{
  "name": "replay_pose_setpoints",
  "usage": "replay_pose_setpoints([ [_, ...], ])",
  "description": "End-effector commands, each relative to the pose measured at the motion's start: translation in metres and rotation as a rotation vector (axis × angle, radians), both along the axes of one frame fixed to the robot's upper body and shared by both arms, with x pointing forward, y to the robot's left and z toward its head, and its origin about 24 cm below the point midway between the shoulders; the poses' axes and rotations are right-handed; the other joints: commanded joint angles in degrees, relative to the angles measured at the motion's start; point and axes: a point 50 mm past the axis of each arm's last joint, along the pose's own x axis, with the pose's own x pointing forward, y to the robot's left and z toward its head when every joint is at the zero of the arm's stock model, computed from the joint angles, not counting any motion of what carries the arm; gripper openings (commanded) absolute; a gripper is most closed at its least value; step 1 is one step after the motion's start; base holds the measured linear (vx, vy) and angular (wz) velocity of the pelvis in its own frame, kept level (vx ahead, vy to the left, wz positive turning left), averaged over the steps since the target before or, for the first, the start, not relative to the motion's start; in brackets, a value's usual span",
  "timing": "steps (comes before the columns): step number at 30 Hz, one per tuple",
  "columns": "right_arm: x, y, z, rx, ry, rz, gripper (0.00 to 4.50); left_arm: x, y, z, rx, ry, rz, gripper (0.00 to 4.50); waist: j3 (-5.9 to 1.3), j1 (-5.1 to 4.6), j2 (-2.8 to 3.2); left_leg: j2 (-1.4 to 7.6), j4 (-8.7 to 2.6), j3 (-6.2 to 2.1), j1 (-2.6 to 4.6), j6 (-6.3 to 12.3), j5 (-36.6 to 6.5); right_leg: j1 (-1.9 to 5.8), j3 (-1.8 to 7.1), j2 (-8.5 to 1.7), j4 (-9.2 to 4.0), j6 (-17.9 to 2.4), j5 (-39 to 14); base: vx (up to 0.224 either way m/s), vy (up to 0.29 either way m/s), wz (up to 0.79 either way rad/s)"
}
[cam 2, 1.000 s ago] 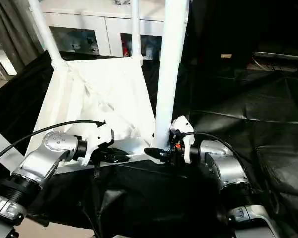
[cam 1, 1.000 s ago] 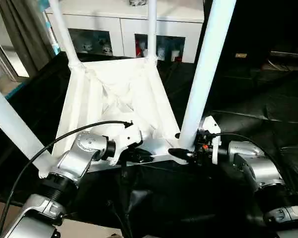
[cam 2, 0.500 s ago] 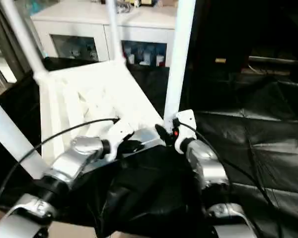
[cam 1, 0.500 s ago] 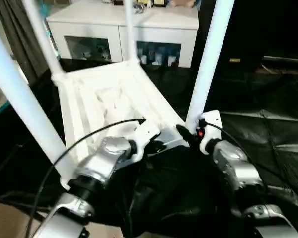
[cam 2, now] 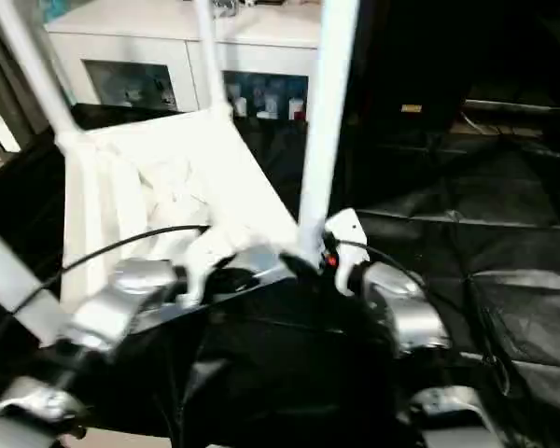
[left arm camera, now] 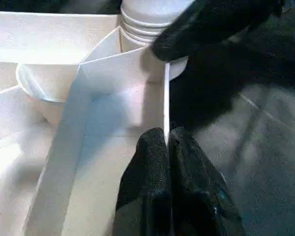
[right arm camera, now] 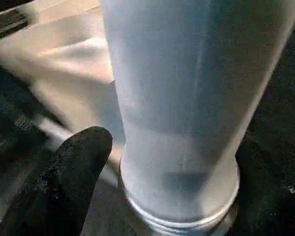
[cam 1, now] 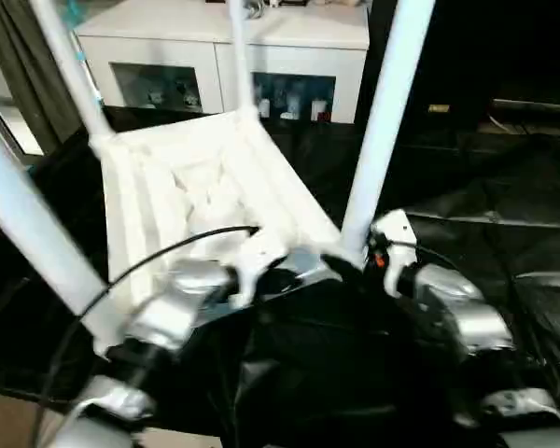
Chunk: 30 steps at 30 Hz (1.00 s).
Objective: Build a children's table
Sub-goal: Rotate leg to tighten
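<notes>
Fingers of your left gripper point(left arm camera: 168, 147) pinch the thin near rim of the upturned children's table point(cam 1: 201, 191) on the black sheet point(cam 1: 504, 187); your right gripper point(cam 1: 347, 263) straddles the near-right leg point(cam 1: 381, 121), probably loosely. Light, stiff, slick plastic: hold low by sockets.

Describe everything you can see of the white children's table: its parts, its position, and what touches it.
The children's table is all white, plastic-looking, upside down on a black sheet. Its ribbed underside faces up, and four round legs rise from the corner sockets. The left gripper is shut on the thin near rim. The right gripper is at the base of the near right leg, one black finger beside it. Behind stands a white cabinet.
</notes>
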Motion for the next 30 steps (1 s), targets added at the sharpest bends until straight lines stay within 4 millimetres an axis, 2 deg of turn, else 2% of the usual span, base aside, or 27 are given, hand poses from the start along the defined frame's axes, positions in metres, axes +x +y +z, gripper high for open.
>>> replay_pose_setpoints([
  [1, -0.015, 0.02, -0.01, 0.012, 0.08, 0.182, 3.87, -0.012, -0.012, -0.003, -0.015, 0.037, -0.137, 0.0, -3.21, 0.34, -0.64, 3.44, -3.04, -0.98, -0.06, 7.47, -1.6, 2.56, 2.55, -4.85, -3.03, -15.3, 3.9, 0.0, 0.0, 0.0],
  [4, -0.016, 0.014, -0.009, -0.004, 0.09, 0.209, 3.87, -0.012, -0.005, -0.003, 0.013, 0.047, -0.159, 0.0, -3.22, 0.44, -0.69, 3.54, -2.91, -0.94, -0.17, 8.21, -1.0, 2.5, 2.41, -4.8, -2.74, -16.3, 6.2, 0.0, 0.0, 0.0],
  [7, -0.016, 0.012, -0.009, -0.003, 0.096, 0.21, 3.87, -0.01, 0.0, -0.002, 0.029, 0.045, -0.162, 0.0, -3.09, 0.4, -0.44, 3.6, -3.05, -1.0, -0.08, 7.53, -2.7, 2.49, 2.35, -4.9, -2.97, -16.5, 4.2, 0.0, 0.0, 0.0],
  [8, -0.016, 0.012, -0.009, 0.009, 0.101, 0.203, 3.73, -0.009, 0.001, -0.002, 0.032, 0.044, -0.16, 0.0, -2.98, 0.33, -0.58, 3.6, -3.18, -0.97, -0.03, 6.63, -4.0, 2.49, 2.42, -4.99, -3.22, -16.5, 2.2, 0.0, 0.0, 0.0],
  [9, -0.016, 0.013, -0.01, 0.019, 0.106, 0.203, 3.63, -0.008, 0.001, -0.002, 0.033, 0.042, -0.157, 0.0, -3.0, 0.33, -0.35, 3.54, -3.2, -0.98, 0.02, 5.99, -4.5, 2.52, 2.48, -4.97, -3.3, -16.4, 1.5, 0.0, 0.0, 0.0],
  [10, -0.017, 0.014, -0.01, 0.025, 0.106, 0.203, 3.63, -0.007, 0.0, -0.001, 0.034, 0.041, -0.155, 0.0, -3.05, 0.36, -0.38, 3.53, -3.2, -1.01, 0.0, 5.59, -4.5, 2.62, 2.53, -5.03, -3.25, -16.4, 1.7, 0.0, 0.0, 0.0],
  [11, -0.017, 0.015, -0.01, 0.031, 0.107, 0.205, 3.54, -0.007, 0.0, -0.001, 0.033, 0.04, -0.156, 0.0, -3.07, 0.37, -0.37, 3.52, -3.18, -1.01, -0.02, 5.49, -4.3, 2.65, 2.55, -5.03, -3.22, -16.3, 2.1, 0.0, 0.0, 0.0],
  [12, -0.018, 0.016, -0.01, 0.035, 0.108, 0.205, 3.38, -0.007, -0.001, -0.001, 0.032, 0.041, -0.158, 0.0, -3.15, 0.43, -0.1, 3.49, -3.12, -1.04, 0.04, 5.42, -4.0, 2.64, 2.53, -4.99, -3.1, -16.4, 3.0, 0.0, 0.0, 0.0],
  [16, -0.017, 0.018, -0.012, 0.06, 0.101, 0.166, 3.13, -0.006, -0.003, -0.001, 0.028, 0.035, -0.146, 0.0, -3.26, 0.45, -0.23, 3.51, -3.01, -1.0, 0.03, 5.84, -3.1, 2.68, 2.49, -4.94, -2.89, -16.8, 5.9, 0.0, 0.0, 0.0],
  [17, -0.014, 0.019, -0.012, 0.073, 0.081, 0.102, 2.97, -0.004, -0.005, -0.001, 0.026, 0.025, -0.122, 0.0, -3.24, 0.44, -0.23, 3.51, -3.02, -1.0, 0.0, 5.77, -3.2, 2.68, 2.52, -4.99, -2.91, -16.8, 5.7, 0.0, 0.0, 0.0],
  [19, -0.007, 0.021, -0.017, 0.07, 0.067, -0.037, 2.88, 0.0, -0.007, -0.001, 0.02, 0.002, -0.071, 0.0, -3.05, 0.23, -0.2, 3.46, -3.26, -1.06, 0.06, 4.99, -4.5, 2.51, 2.54, -5.1, -3.21, -16.6, 3.3, 0.0, 0.0, 0.0],
  [20, -0.004, 0.023, -0.023, 0.061, 0.068, -0.133, 2.88, 0.003, -0.01, -0.003, 0.014, -0.016, -0.018, 0.0, -2.89, 0.01, -0.29, 3.44, -3.45, -1.03, 0.2, 3.99, -6.1, 2.37, 2.59, -5.12, -3.57, -16.3, 0.1, 0.0, 0.0, 0.0],
  [21, -0.004, 0.023, -0.023, 0.061, 0.068, -0.133, 2.76, 0.003, -0.01, -0.003, 0.014, -0.016, -0.018, 0.0, -2.57, -0.21, -0.22, 3.37, -3.8, -1.18, 0.32, 2.48, -8.7, 2.36, 2.56, -5.21, -4.18, -15.5, -5.1, 0.0, 0.0, 0.0],
  [23, -0.002, 0.028, -0.032, 0.049, 0.083, -0.237, 2.74, 0.008, -0.015, -0.006, 0.014, -0.028, 0.076, 0.0, -2.39, -0.44, -0.29, 3.42, -4.1, -1.25, 0.44, 1.13, -11.1, 2.28, 2.72, -5.14, -4.58, -14.2, -9.6, 0.0, 0.0, 0.0],
  [24, -0.003, 0.034, -0.036, 0.038, 0.089, -0.276, 2.73, 0.011, -0.019, -0.008, 0.011, -0.032, 0.13, 0.0, -1.96, -0.64, -0.09, 3.49, -4.45, -1.3, 0.62, 0.12, -13.7, 1.96, 2.75, -5.11, -5.0, -13.4, -13.7, 0.0, 0.0, 0.0],
  [25, -0.003, 0.038, -0.039, 0.032, 0.097, -0.301, 2.71, 0.013, -0.023, -0.009, 0.007, -0.032, 0.171, 0.0, -1.62, -0.96, -0.23, 3.3, -4.61, -1.36, 1.12, -0.98, -17.3, 1.59, 2.76, -5.05, -5.53, -12.2, -19.1, 0.0, 0.0, 0.0],
  [27, -0.003, 0.048, -0.042, 0.026, 0.103, -0.331, 2.71, 0.015, -0.03, -0.011, -0.007, -0.03, 0.231, 0.0, -1.74, -1.15, -0.38, 3.19, -4.6, -1.69, 1.42, -1.44, -19.6, 1.61, 2.92, -5.42, -6.12, -10.4, -24.5, 0.0, 0.0, 0.0],
  [30, -0.004, 0.064, -0.041, -0.053, 0.044, -0.257, 2.71, 0.014, -0.046, -0.012, -0.037, -0.021, 0.261, 0.0, -1.95, -1.11, -0.59, 3.23, -4.61, -1.55, 1.08, -0.37, -17.2, 1.53, 3.18, -5.22, -5.99, -10.1, -21.1, 0.0, 0.0, 0.0],
])
